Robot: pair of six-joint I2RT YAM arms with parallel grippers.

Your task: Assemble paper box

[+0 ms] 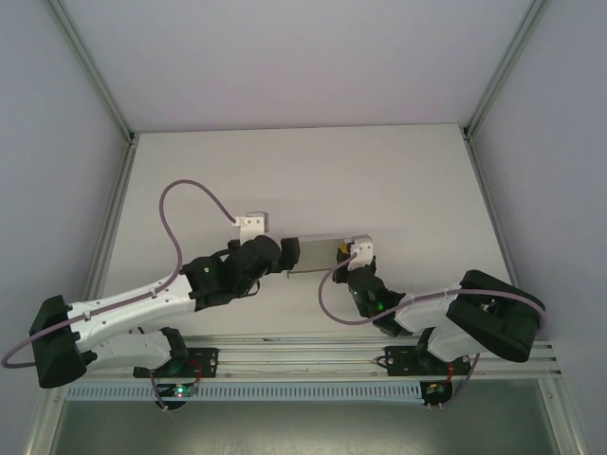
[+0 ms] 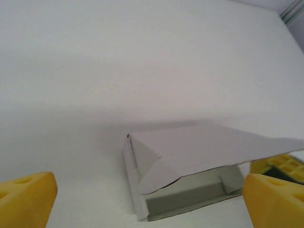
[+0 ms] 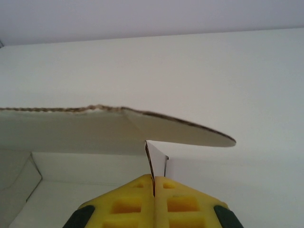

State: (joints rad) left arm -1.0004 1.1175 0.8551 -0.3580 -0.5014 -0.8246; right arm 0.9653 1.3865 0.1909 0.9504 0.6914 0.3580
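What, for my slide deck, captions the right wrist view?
Yellow fingers pinch a wall of the partly folded white paper box.

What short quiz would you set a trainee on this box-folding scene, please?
1. True or false: the left pincer is clamped on the paper box.
2. What does the right pincer grip? A) a thin card wall of the box; B) a cable; C) nothing.
3. Fill in: the box's lid stands ___ (open or shut).

Key: 1 false, its fingers stand wide apart; 2 A; 3 open, as the inside shows beneath it.
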